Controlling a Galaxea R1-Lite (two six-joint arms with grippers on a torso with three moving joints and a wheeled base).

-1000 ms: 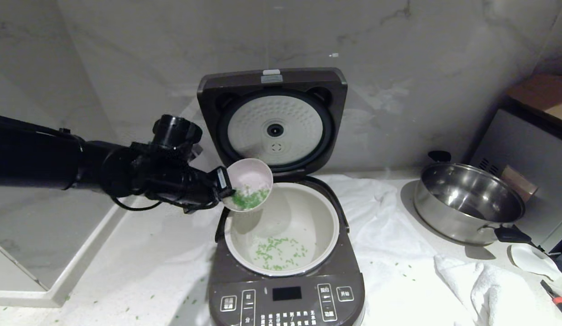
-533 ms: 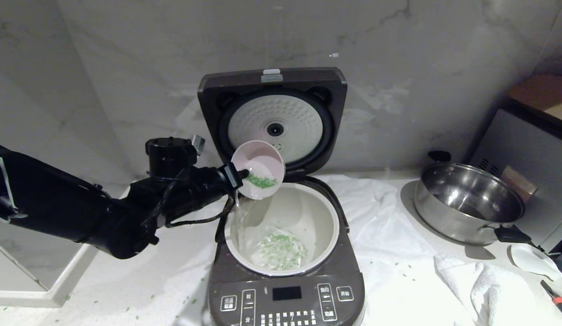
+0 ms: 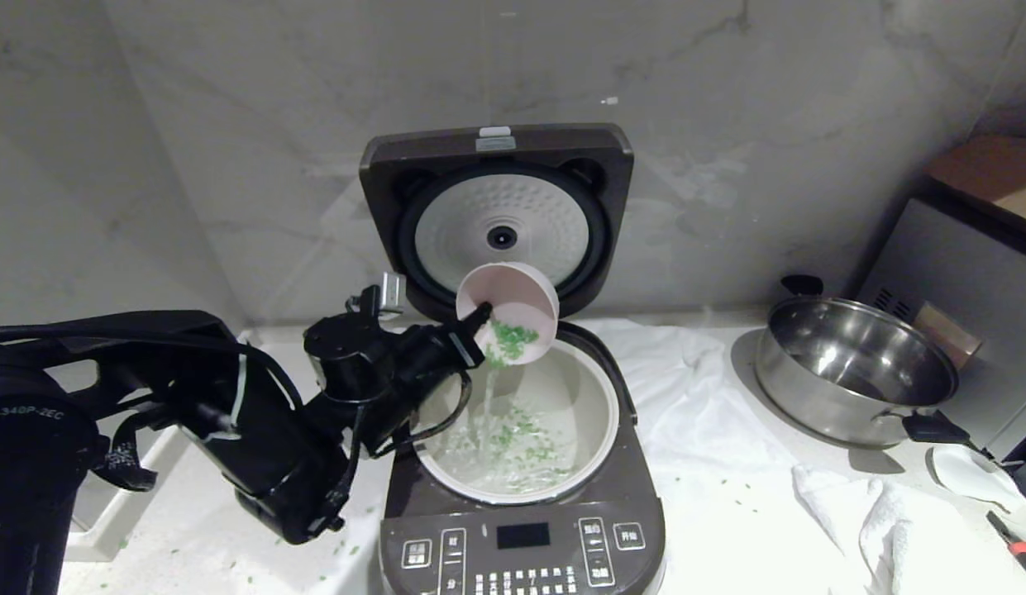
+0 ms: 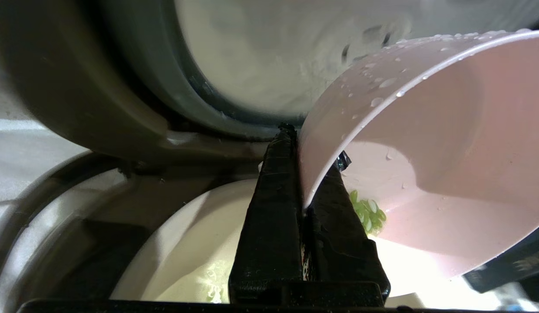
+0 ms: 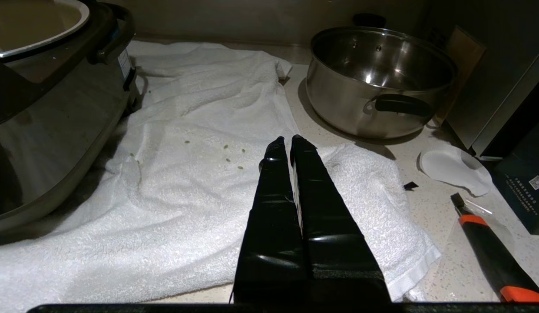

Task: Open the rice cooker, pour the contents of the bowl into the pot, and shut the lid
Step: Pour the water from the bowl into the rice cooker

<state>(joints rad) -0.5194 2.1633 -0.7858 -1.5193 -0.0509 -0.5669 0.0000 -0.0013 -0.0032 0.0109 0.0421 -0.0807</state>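
The rice cooker (image 3: 521,545) stands open, its lid (image 3: 496,215) upright against the wall. My left gripper (image 3: 479,322) is shut on the rim of the pale pink bowl (image 3: 513,293), which is tipped steeply over the pot (image 3: 595,397). Green contents (image 3: 513,337) cling at the bowl's low edge and a thin stream of water falls into the pot, where more green bits (image 3: 521,438) float. In the left wrist view the fingers (image 4: 273,208) pinch the bowl (image 4: 425,152) wall. My right gripper (image 5: 290,145) hangs shut over the white towel, outside the head view.
A steel pan (image 3: 856,368) with black handles stands right of the cooker, before a grey box appliance (image 3: 959,281). White towels (image 3: 727,463) cover the counter right of the cooker, with green bits scattered about. An orange-handled tool (image 5: 491,248) lies at the far right.
My left arm has risen slightly and swung right while the wrist rolled, tipping the bowl from nearly level to steeply over the pot. Water and green bits have poured into the pot.
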